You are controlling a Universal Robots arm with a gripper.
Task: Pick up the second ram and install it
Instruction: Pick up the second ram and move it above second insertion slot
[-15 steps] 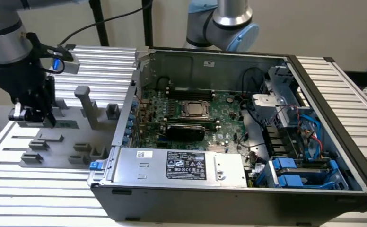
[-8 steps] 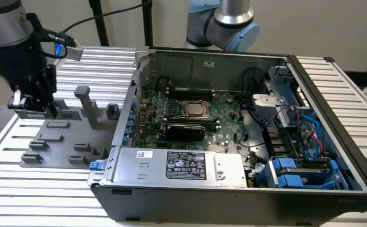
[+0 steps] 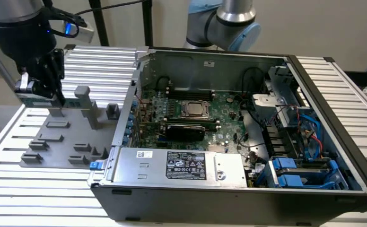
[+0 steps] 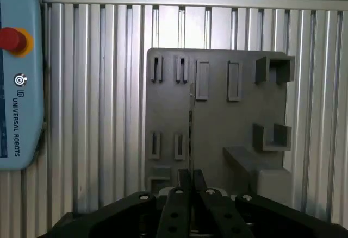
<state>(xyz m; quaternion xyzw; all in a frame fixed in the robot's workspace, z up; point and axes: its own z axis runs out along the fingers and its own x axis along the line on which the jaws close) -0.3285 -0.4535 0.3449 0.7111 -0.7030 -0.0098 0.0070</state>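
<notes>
**Pincer gripping the second ram above the fixture plate**

The black two-fingered pincer (image 4: 191, 177) is standing closed, its fingers pinching the second ram (image 4: 190, 124). In the wrist view this long circuit-board stick is showing edge-on, as a thin narrow line reaching out from between the fingertips. The stick is hanging over the flat grey fixture plate (image 3: 64, 142), with the plate's slots and raised blocks on either side of it. Whether its lower edge is touching the plate is not clear.

In the exterior view the dark arm is reaching down over the far end of that plate, at the exterior view's left. The plate is lying on the ribbed aluminium bench (image 3: 19, 189).

Just beside the plate, toward the exterior view's right, the open black computer case (image 3: 234, 198) is sitting on the same bench. The case is showing a green motherboard (image 3: 228, 109) with a square silver CPU socket (image 3: 195, 109), well apart from the held stick. A grey labelled power supply box (image 3: 183, 165) is lying along the near side of the case.

A pale blue control pendant with a red button (image 4: 19, 86) is resting on the bench beside the plate.
</notes>
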